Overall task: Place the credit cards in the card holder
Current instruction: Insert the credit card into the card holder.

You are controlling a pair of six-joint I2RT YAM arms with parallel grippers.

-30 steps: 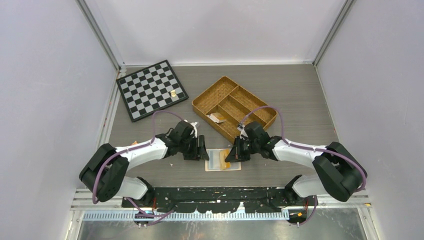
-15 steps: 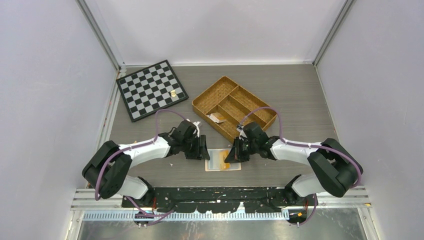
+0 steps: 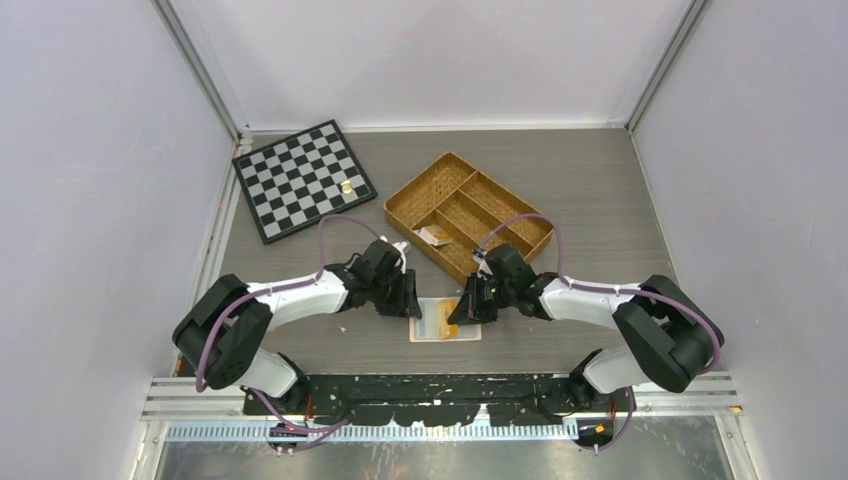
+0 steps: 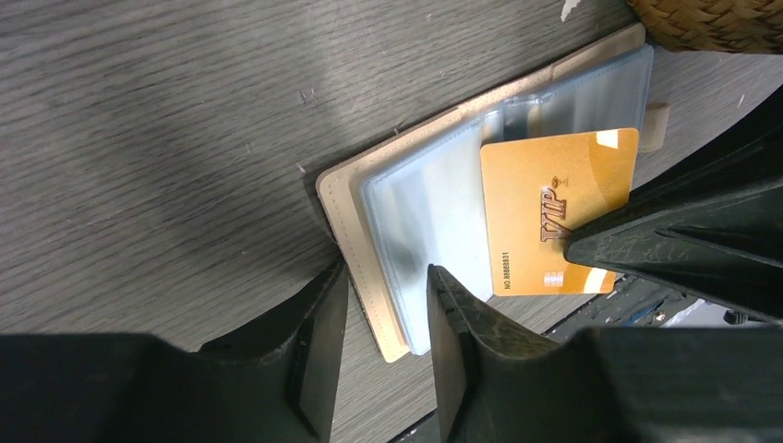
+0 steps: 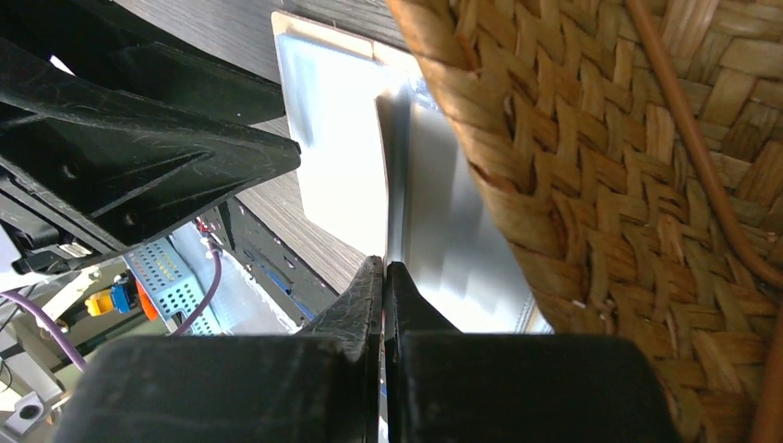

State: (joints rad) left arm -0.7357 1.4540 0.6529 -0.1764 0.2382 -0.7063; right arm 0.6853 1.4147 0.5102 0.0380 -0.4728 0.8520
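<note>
The card holder [image 3: 440, 327] lies open near the table's front edge, beige rim [image 4: 343, 214] and clear sleeves up. My right gripper [image 3: 460, 308] is shut on the orange card [image 4: 554, 208], marked VIP, and holds it over the right sleeves. In the right wrist view the gripper [image 5: 384, 272] grips the card edge-on [image 5: 380, 175] above the holder [image 5: 328, 138]. My left gripper [image 3: 411, 304] is open; in its wrist view [image 4: 383, 309] the fingers straddle the holder's left edge, one on the table, one on the sleeve. No blue-teal card is in view.
A woven wicker divided tray [image 3: 400, 200] stands just behind the holder, close to the right wrist [image 5: 600, 185], with a small packet [image 3: 434, 235] in one compartment. A chessboard [image 3: 303, 180] lies at back left with a small gold piece [image 3: 346, 186] on it.
My left gripper has edged right, closer onto the holder's left edge. My right gripper with the orange card has shifted slightly left over the sleeves.
</note>
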